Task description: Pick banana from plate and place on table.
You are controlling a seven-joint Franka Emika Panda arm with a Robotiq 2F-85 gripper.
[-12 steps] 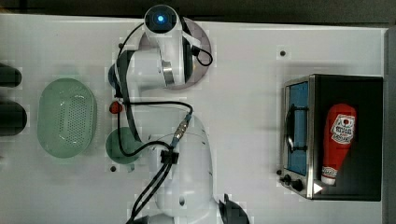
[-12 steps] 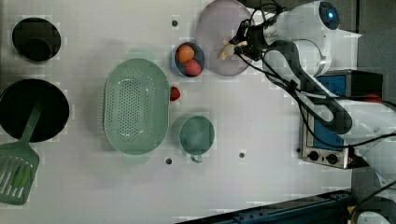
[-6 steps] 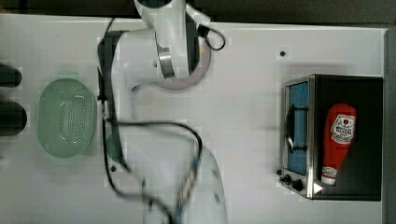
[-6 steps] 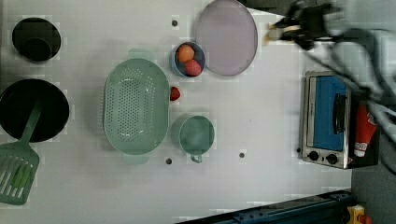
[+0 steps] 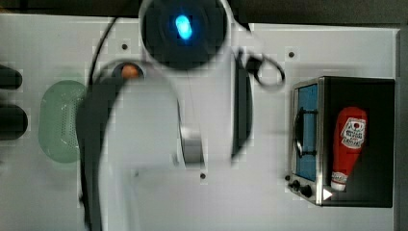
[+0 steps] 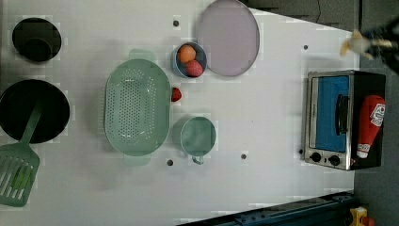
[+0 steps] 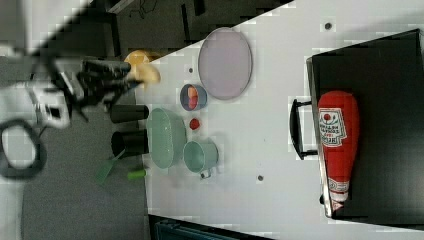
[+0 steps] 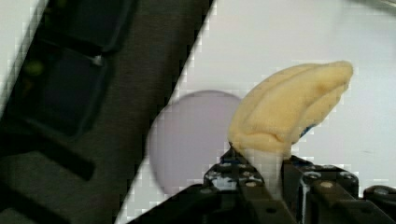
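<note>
Inventory, taken from the left view's left to its right.

- Small black round pot (image 6: 36,39) and large black round pan (image 6: 33,110), at the left view's left edge of the big flat white tabletop (image 6: 263,127).
- Green slotted plastic spatula (image 6: 18,167), its handle reaching into the pan.
- Pale green perforated oval colander (image 6: 137,108), well apart from the pan.
- Small red round fruit (image 6: 176,94), on the tabletop just beside the colander.
- Small dark blue bowl (image 6: 190,60), holding one orange and one red round fruit.
- Pale green mug (image 6: 198,136), upright, handle toward the left view's bottom.
- Large flat round pale mauve-grey plate (image 6: 228,37), bare, touching or just beside the blue bowl.
- Silver toaster oven with blue door (image 6: 339,120); a red ketchup bottle (image 6: 369,125) lies on top of it.
- Black two-fingered gripper (image 8: 264,170), raised off the tabletop, near the left view's upper right edge; jaws narrow, clamped on the pale stem end of the banana.
- Small pale yellow-cream banana (image 8: 287,109), held in the air by the gripper, well apart from the plate; also seen at (image 6: 353,44) and (image 7: 145,73).
</note>
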